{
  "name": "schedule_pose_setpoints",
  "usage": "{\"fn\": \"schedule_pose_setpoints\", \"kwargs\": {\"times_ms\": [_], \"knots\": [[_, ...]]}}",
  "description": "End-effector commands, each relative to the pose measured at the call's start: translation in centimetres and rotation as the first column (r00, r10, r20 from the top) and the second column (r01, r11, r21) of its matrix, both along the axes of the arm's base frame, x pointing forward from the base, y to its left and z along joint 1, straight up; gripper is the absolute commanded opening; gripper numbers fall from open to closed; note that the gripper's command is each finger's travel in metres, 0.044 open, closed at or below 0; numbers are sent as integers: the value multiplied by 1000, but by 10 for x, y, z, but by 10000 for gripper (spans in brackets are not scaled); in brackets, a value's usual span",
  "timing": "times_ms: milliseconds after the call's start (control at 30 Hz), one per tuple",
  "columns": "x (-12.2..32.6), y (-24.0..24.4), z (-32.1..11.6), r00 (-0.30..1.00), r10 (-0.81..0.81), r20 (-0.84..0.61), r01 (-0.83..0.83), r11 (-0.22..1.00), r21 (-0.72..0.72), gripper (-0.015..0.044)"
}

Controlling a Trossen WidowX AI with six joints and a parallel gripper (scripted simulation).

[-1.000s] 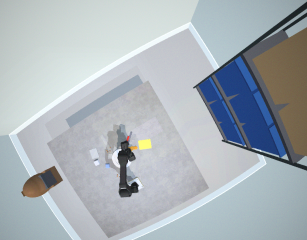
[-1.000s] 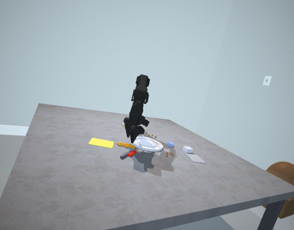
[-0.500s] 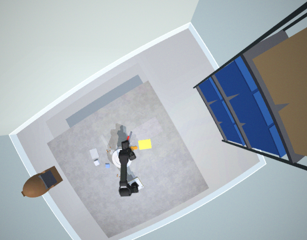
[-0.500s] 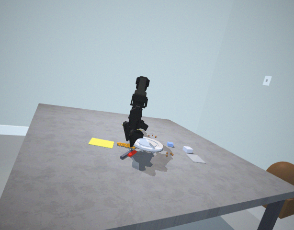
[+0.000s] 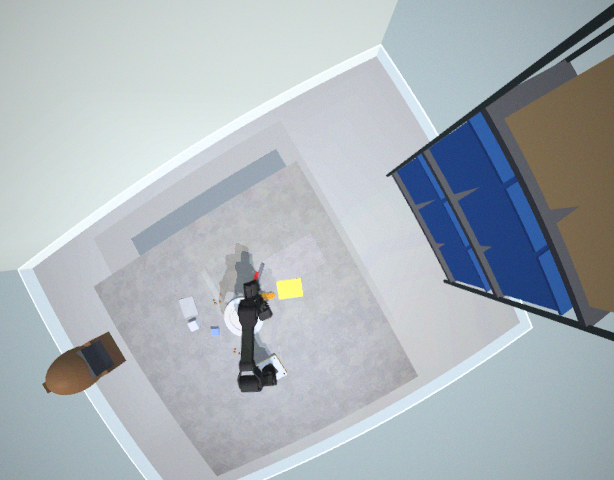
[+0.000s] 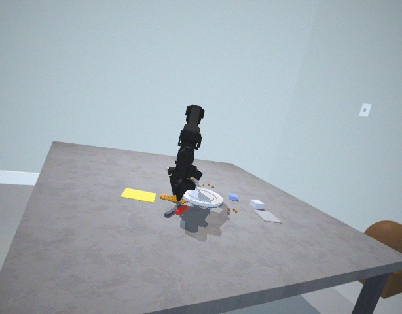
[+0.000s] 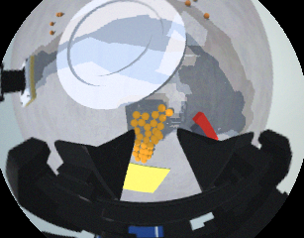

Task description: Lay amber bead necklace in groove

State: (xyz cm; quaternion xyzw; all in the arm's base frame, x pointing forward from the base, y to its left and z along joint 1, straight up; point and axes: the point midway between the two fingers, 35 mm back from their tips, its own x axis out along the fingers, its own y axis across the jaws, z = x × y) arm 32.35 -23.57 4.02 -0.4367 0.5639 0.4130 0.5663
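The amber bead necklace (image 5: pixel 267 296) (image 6: pixel 167 197) (image 7: pixel 148 131) lies bunched in a narrow heap on the table, beside the board and outside its groove. The round white bead board (image 5: pixel 229 316) (image 6: pixel 215 201) (image 7: pixel 87 94) lies flat, with a thin ring line on its face; the arm hides part of it in the top view. My gripper (image 6: pixel 179 199) (image 7: pixel 155 131) is open, pointing down at the board end of the necklace. In the wrist view the beads show between the fingers, nearer the left one, with a gap to the right one.
A red and dark grey bar (image 5: pixel 256 275) (image 6: pixel 181 209) (image 7: pixel 206 125) lies close to the gripper. A yellow sheet (image 5: pixel 289 288) (image 6: pixel 138 195) (image 7: pixel 147 179) lies past the necklace. Across the board are a blue block (image 5: pixel 214 331) (image 6: pixel 232 197), a white block (image 5: pixel 193 324) (image 6: pixel 256 204) and several loose orange beads.
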Motion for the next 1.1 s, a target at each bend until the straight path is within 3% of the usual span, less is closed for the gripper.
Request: {"fn": "schedule_pose_setpoints", "kwargs": {"times_ms": [0,133,1067], "knots": [[0,0,0,1000,0,0,0,1000,0,91],[0,0,0,1000,0,0,0,1000,0,0],[0,0,0,1000,0,0,0,1000,0,0]]}}
